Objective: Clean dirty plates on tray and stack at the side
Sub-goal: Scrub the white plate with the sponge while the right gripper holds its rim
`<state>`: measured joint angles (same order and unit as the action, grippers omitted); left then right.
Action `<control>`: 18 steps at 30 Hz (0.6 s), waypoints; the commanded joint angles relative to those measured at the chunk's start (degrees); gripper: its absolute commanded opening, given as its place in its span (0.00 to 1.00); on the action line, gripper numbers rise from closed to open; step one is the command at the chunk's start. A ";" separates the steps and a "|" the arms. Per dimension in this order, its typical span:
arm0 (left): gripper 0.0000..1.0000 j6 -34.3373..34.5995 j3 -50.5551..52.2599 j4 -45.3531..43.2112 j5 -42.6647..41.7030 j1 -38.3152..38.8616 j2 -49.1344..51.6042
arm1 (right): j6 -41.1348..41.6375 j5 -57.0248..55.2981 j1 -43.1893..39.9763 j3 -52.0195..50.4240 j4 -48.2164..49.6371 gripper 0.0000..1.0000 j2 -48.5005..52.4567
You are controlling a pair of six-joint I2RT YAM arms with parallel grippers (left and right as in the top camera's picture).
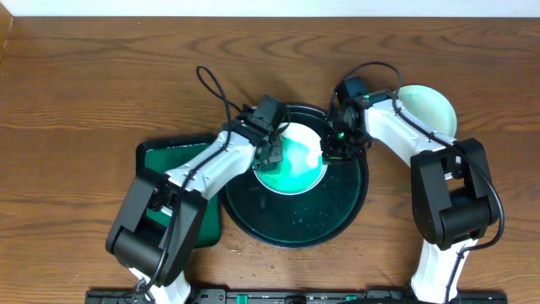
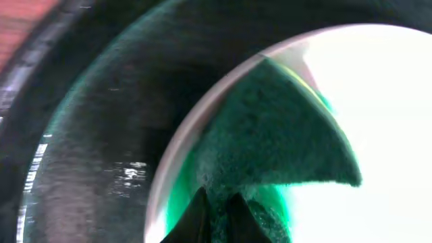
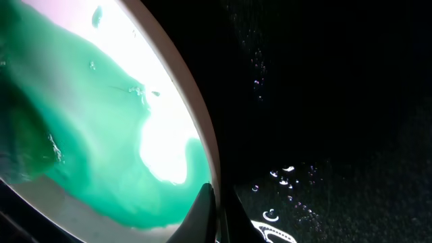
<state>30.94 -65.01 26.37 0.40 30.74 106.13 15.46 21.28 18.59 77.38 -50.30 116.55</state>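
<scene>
A white plate [image 1: 295,159] smeared with green lies in the upper part of the round dark tray [image 1: 295,221]. My left gripper [image 1: 272,154] is over the plate's left side, shut on a dark green cloth [image 2: 270,135] that is pressed onto the plate [image 2: 385,101]. My right gripper [image 1: 336,145] is shut on the plate's right rim. In the right wrist view the rim [image 3: 202,128] passes between the two fingertips [image 3: 202,206]. A second plate [image 1: 429,110], without smears, sits on the table to the right of the tray.
A smaller rectangular green tray [image 1: 160,160] lies left of the round tray, mostly under my left arm. Water drops [image 3: 287,175] dot the round tray's floor. Both arms reach in from the table's near edge.
</scene>
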 commanded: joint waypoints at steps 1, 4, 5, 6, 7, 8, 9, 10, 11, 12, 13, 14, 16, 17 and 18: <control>0.07 -0.24 0.04 0.48 -3.48 3.48 3.63 | -0.90 -1.29 -0.87 -0.96 -0.94 0.01 0.76; 0.07 2.93 -0.76 -1.33 -5.75 5.66 4.31 | -0.87 -1.29 -0.87 -0.96 -1.22 0.02 0.76; 0.07 3.04 -0.90 -2.40 -6.97 6.12 4.76 | -0.90 -1.31 -0.87 -0.96 -1.33 0.01 0.76; 0.07 3.06 -1.01 -3.32 -8.28 6.43 5.22 | -0.90 -1.31 -0.87 -0.96 -1.44 0.01 0.76; 0.07 3.50 -1.03 -4.11 -9.25 6.62 5.66 | -0.87 -1.31 -0.90 -0.96 -1.60 0.01 0.76; 0.07 3.93 -1.03 -4.66 -10.10 6.73 6.01 | -0.87 -1.31 -0.90 -0.96 -1.79 0.02 0.76; 0.07 4.35 -1.03 -5.16 -10.84 6.73 6.47 | -0.87 -1.31 -0.90 -0.96 -1.99 0.02 0.76; 0.07 4.35 -1.03 -5.90 -12.11 6.73 6.88 | -0.87 -1.31 -0.90 -0.96 -2.21 0.01 0.76; 0.07 4.35 -1.03 -6.38 -13.14 6.73 7.10 | -0.87 -1.31 -0.90 -0.96 -2.25 0.01 0.76; 0.07 4.35 -1.03 -7.17 -14.25 6.69 7.37 | -0.90 -1.31 -0.87 -0.96 -2.25 0.02 0.76; 0.07 4.42 -1.03 -8.17 -15.47 6.69 7.39 | -0.90 -1.31 -0.87 -0.96 -2.21 0.02 0.76; 0.07 4.59 -1.03 -9.18 -16.24 6.69 7.45 | -0.87 -1.31 -0.87 -0.96 -2.14 0.01 0.76; 0.07 4.74 -1.03 -11.67 -18.16 6.69 7.45 | -0.76 -1.31 -0.87 -0.96 -2.16 0.02 0.76; 0.07 4.83 -1.03 -12.92 -19.19 6.60 7.45 | -0.74 -1.31 -0.87 -0.96 -2.21 0.01 0.76; 0.07 5.44 -1.05 -13.99 -19.74 6.56 7.45 | -0.74 -1.31 -0.87 -0.96 -2.25 0.02 0.76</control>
<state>34.63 -66.37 14.50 -8.47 35.48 110.10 15.46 19.14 17.19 77.28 -52.62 116.55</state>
